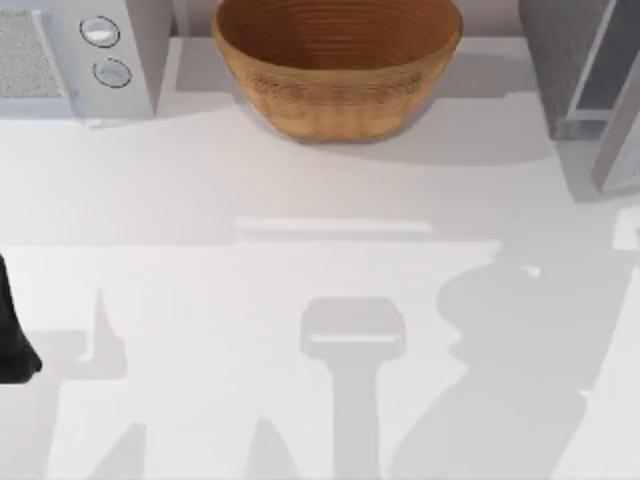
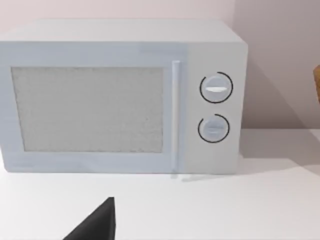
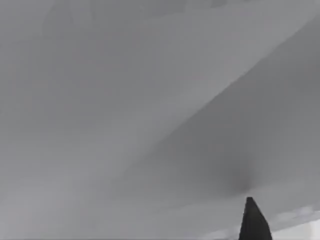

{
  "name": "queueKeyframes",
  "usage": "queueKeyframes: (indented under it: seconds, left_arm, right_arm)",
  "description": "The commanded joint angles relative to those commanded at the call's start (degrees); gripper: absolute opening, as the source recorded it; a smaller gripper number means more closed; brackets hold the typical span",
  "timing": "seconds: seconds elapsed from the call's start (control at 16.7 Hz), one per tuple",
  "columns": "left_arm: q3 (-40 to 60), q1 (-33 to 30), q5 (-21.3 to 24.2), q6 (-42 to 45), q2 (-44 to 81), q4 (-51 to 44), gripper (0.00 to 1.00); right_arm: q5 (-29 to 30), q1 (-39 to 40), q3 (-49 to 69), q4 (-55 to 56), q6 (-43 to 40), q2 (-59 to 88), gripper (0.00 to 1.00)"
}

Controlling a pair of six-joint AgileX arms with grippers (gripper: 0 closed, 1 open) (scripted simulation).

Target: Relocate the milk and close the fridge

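Our left arm (image 1: 15, 330) sat cut off at the table's (image 1: 300, 300) left edge, facing the microwave (image 2: 120, 97). Fridge (image 1: 585, 70) stood far right, door ajar, cropped. Basket (image 1: 337, 65) between. Couldn't tell either gripper's spread.

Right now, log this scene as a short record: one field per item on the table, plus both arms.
microwave: white box with two round knobs, top view's far left corner, door shut
basket: brown woven round bowl, far centre, nothing seen inside
fridge: grey speckled cabinet, far right corner, pale door panel swung open
milk: not seen
left arm: dark part at table's left edge; its end effector fingertip faces the microwave
right arm: fingertip over a grey surface
table: white top
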Motion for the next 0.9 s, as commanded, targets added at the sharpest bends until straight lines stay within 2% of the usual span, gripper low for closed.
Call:
queueKeyframes:
  seconds: [0.18,0.3,0.66,0.9]
  left_arm:
    - [0.0,0.0,0.0,0.0,0.0,0.0,1.0]
    - [0.0,0.0,0.0,0.0,0.0,0.0,1.0]
    - [0.0,0.0,0.0,0.0,0.0,0.0,1.0]
    - [0.0,0.0,0.0,0.0,0.0,0.0,1.0]
  right_arm:
    - [6.6,8.1,-3.2,2.9,6.4,-1.5,1.0]
    - [9.3,10.8,-4.7,4.5,9.1,-2.5,1.0]
    - [10.0,10.5,-5.0,4.7,9.4,-2.2,1.0]
    - [10.1,10.6,1.1,3.9,9.4,2.3,1.0]
